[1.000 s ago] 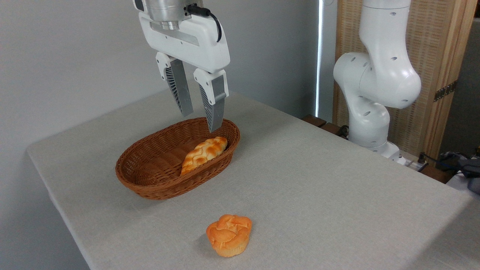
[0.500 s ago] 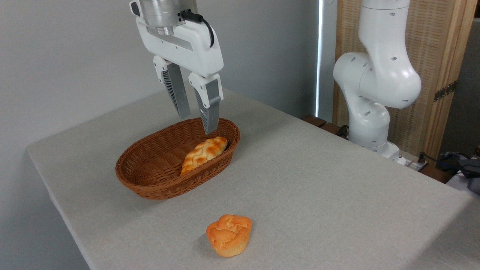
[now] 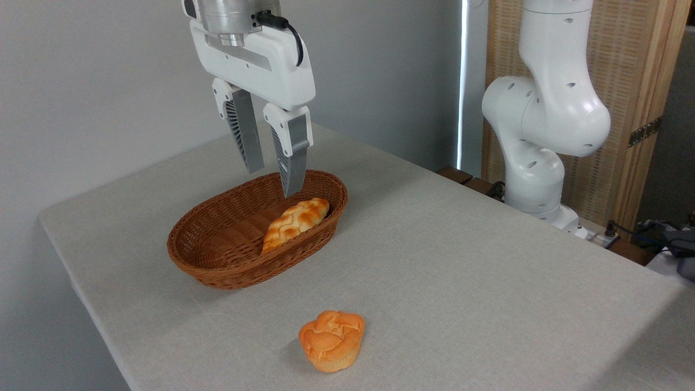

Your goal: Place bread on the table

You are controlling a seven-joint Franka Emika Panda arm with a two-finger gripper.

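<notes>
The white robot arm (image 3: 543, 108) is cut off by the top edge, so the link between its tall column and the white two-finger gripper (image 3: 271, 179) stays out of sight. The brown oval wicker basket's (image 3: 217, 271) near wall hides the lower part of the pale braided loaf (image 3: 296, 220). The grey-beige cloth-covered table (image 3: 461, 271) runs off the bottom and right edges. The dark objects at the far right edge (image 3: 673, 241) are cropped and too small to identify.
</notes>
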